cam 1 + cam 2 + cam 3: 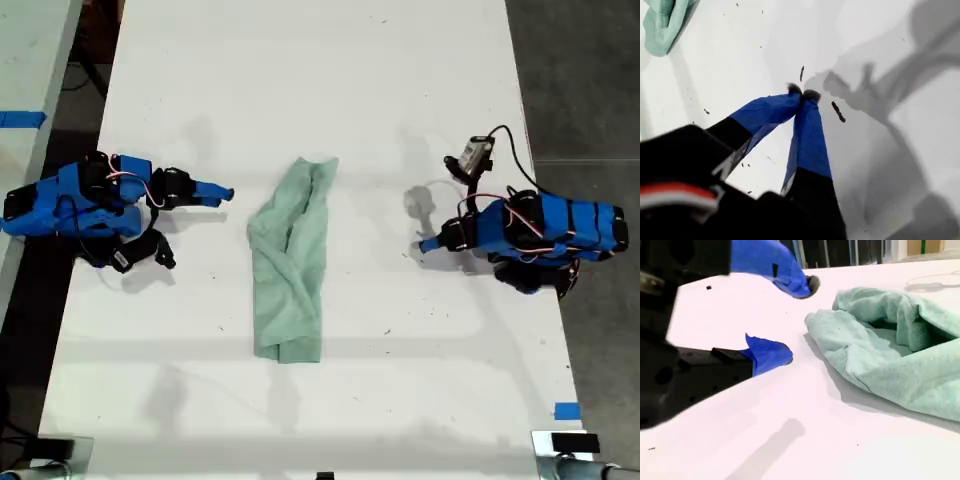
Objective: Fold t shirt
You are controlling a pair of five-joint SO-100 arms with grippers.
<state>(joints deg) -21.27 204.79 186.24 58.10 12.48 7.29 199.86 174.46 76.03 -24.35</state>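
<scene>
1. Keeping my first gripper (pixel 802 92) closed: blue-taped tips pressed together, nothing between them, dark pads touching just above the bare white worktop (pixel 320 80).
2. Placing that gripper (pixel 425 244) on the exterior view's right, pointing toward the middle, well apart from the t shirt (pixel 290 265); from its own camera, catching only a corner of the mint fabric (pixel 662 25) far off.
3. Holding my second gripper (pixel 799 320) wide apart: one blue tip raised, the other low by the worktop, nothing gripped.
4. Placing that gripper (pixel 228 193) on the exterior view's left, aimed at the middle, near the garment's edge but not touching it.
5. Finding the t shirt (pixel 890 345) in the middle of the worktop, between the two arms, lying free.
6. Reading its look:
   - pale mint green, soft and slightly fuzzy
   - bunched into a long, narrow strip running up and down the exterior view
   - narrower at the upper end, broader and squarer at the lower end
   - lengthwise creases and overlapping folds down the middle, with a twist about halfway
   - seen close from the second wrist view, rolled, rounded edges and a deep shadowed fold.
7. Noting small dark specks scattered on the worktop around the first gripper.
</scene>
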